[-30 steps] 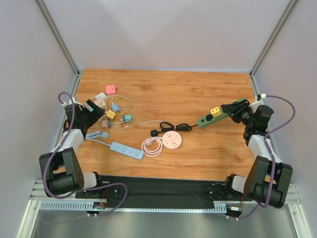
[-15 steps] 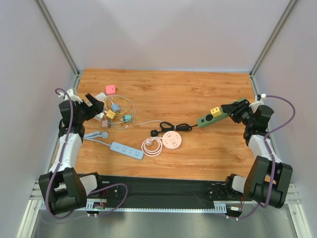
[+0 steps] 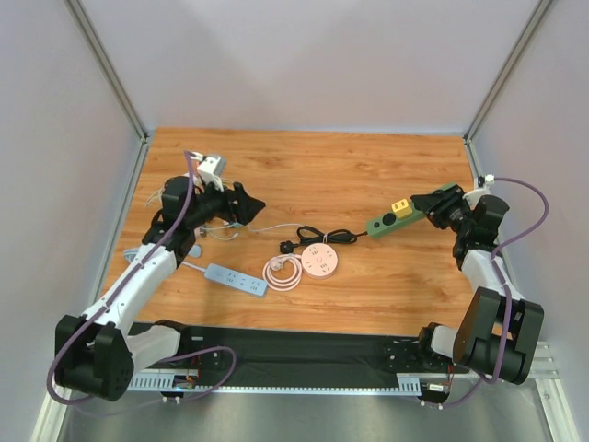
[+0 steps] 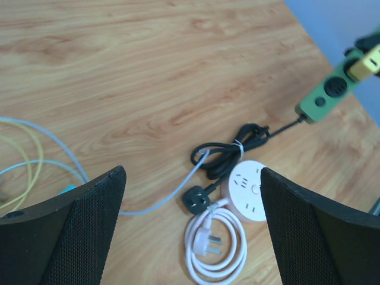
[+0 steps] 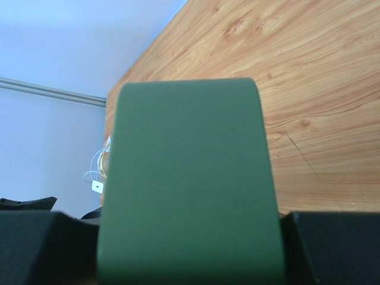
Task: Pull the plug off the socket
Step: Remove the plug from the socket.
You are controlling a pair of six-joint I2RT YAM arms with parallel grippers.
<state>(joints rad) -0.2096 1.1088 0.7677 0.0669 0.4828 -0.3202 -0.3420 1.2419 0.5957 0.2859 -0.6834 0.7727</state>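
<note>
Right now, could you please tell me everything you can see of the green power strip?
The green power strip is a slim bar of what looks like matte plastic, lying slantwise near the right edge of the wooden table. Its outer end is clamped in the right claw; whether it rests on the wood or is lifted, I cannot tell. A yellow plug sits in its top face, beside a round black socket and a small black button. A black cord leaves its free end.

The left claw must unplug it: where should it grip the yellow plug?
Probably pinch the yellow plug by its sides, coming from above: it stands proud of the green strip, whose end the right claw clamps.
</note>
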